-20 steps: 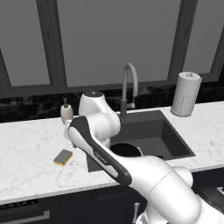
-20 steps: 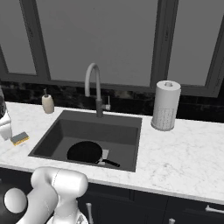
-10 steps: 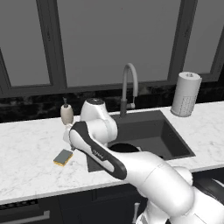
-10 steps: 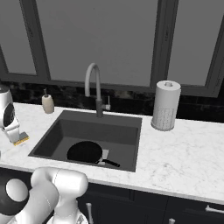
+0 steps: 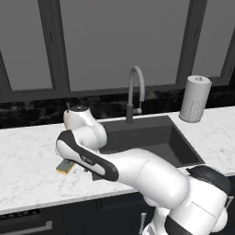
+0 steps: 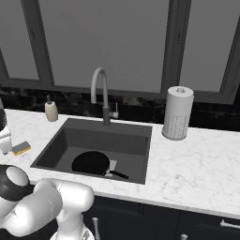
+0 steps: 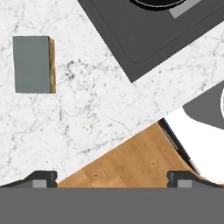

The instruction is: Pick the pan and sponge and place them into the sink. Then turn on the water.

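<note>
White marble counter (image 5: 27,156) carries everything in the left base view: the sink (image 5: 151,137) is cut into it, and the sponge (image 5: 65,166) lies on the counter just beside the left rim of the sink, partly hidden by the arm, which bends over that spot, probably because the sponge is the next thing to pick. The faucet (image 5: 134,92) stands behind the sink with no stream of water, and the paper towel roll (image 5: 195,98) stands to the right of the sink. In the right base view the pan (image 6: 91,163) lies flat on the bottom of the sink, so this part of the task seems done; the sponge (image 6: 21,148) is on the counter left of the sink, apart from the rim, and the soap dispenser (image 6: 51,111) stands behind it near the back left corner of the sink. In the hand view the gripper (image 7: 112,179) looks straight down with its fingertips (image 7: 41,178) far apart and nothing between them; the sponge (image 7: 33,64), grey face up, lies to one side of the sink corner, not yet under the gripper, so I judge the hand must first come over it.
</note>
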{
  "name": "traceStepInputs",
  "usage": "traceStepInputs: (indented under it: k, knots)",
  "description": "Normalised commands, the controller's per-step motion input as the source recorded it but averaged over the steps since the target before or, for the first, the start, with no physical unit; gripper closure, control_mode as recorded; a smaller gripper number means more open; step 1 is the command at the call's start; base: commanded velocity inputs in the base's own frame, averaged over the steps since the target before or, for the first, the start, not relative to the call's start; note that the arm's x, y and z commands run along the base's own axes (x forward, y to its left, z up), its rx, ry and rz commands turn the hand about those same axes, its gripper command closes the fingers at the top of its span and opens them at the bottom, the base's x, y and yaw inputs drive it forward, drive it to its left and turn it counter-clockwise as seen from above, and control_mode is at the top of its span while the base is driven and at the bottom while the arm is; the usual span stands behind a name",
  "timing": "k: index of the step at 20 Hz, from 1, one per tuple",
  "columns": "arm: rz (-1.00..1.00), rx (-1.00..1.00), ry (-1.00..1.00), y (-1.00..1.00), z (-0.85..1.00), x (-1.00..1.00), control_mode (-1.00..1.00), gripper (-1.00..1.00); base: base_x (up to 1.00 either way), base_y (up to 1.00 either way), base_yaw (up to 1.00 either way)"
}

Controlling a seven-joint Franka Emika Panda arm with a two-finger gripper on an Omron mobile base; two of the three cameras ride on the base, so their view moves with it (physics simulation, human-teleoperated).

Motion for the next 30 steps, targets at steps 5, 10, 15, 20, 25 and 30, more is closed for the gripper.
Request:
traceStepInputs:
  k: [5, 10, 15, 20, 25, 30]
  knots:
    - [0.00, -0.11, 0.05, 0.18, 0.00, 0.05, -1.00, -1.00, 0.00, 0.00, 0.00]
    - [0.00, -0.06, -0.02, 0.07, -0.07, 0.13, -1.00, -1.00, 0.00, 0.00, 0.00]
    - [0.00, -0.01, -0.06, 0.00, -0.26, 0.24, -1.00, -1.00, 0.00, 0.00, 0.00]
    - [0.00, 0.00, -0.02, 0.00, -0.23, 0.35, -1.00, -1.00, 0.00, 0.00, 0.00]
    - [0.00, 0.00, -0.01, 0.01, -0.12, 0.34, -1.00, -1.00, 0.00, 0.00, 0.00]
    - [0.00, 0.00, 0.00, 0.00, -0.13, 0.27, -1.00, -1.00, 0.00, 0.00, 0.00]
